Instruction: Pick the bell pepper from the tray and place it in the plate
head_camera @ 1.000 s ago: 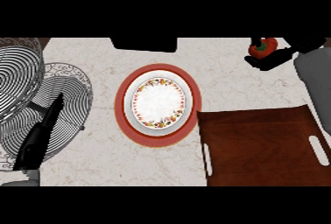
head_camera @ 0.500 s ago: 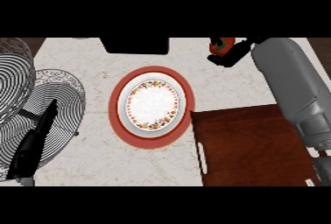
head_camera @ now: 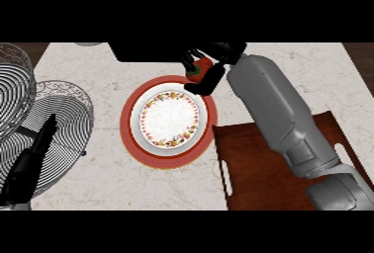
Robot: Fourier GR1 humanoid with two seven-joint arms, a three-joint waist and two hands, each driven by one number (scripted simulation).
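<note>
A red bell pepper (head_camera: 199,68) with a green stem is held in my right hand (head_camera: 212,63), whose black fingers curl round it. The hand hangs just past the far right rim of the plate (head_camera: 169,118), a white plate with a flowered border on a red charger. My grey right forearm (head_camera: 281,116) stretches from the lower right across the brown tray (head_camera: 252,168), which lies right of the plate. My left hand (head_camera: 29,163) rests at the lower left, dark and narrow, over the wire racks.
Two round wire racks (head_camera: 62,108) stand at the left edge of the pale marble counter (head_camera: 131,178). A dark rectangular object (head_camera: 146,51) lies along the far edge behind the plate.
My right hand has carried the pepper leftward and nearer, from the far right corner to the plate's far right rim. The view has shifted, so the plate appears slightly further left.
</note>
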